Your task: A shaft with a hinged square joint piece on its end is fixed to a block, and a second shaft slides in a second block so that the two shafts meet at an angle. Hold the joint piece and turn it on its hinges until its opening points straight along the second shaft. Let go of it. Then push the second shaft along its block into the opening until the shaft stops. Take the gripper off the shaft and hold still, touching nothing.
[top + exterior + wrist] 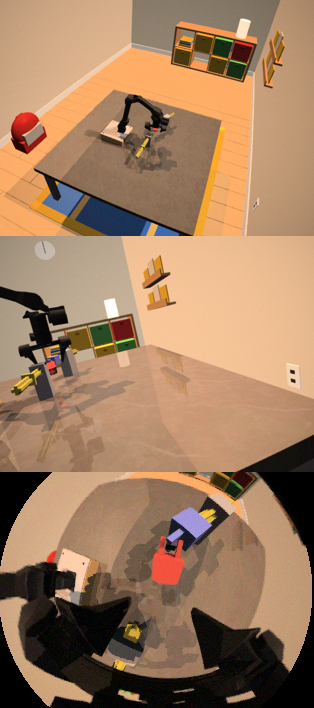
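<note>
Gripper [155, 126] [48, 360] [161, 605] spread wide, nothing between its fingers, hangs above the red square joint piece [155, 129] [52, 366] [168, 568]. In the wrist view the joint piece lies beyond the gap between the two fingertips, nearer the middle of the picture than either finger. Its two red prongs meet a dark hinge on the blue-violet hinge mount [54, 359] [191, 523], which sits on the end of the yellow fixed shaft [172, 114] [75, 351] [208, 515]. That shaft runs to the far upright block [166, 116] [69, 362] [220, 504]. The yellow sliding shaft [142, 147] [26, 381] [133, 631] passes through the near upright block [148, 140] [44, 383] [125, 650], its collar on the side away from the joint piece. Shaft and joint piece are apart. Black arm [126, 109] [24, 298] stands on a pale base [107, 131] [73, 562] on the table [101, 172] [203, 433] [235, 572].
</note>
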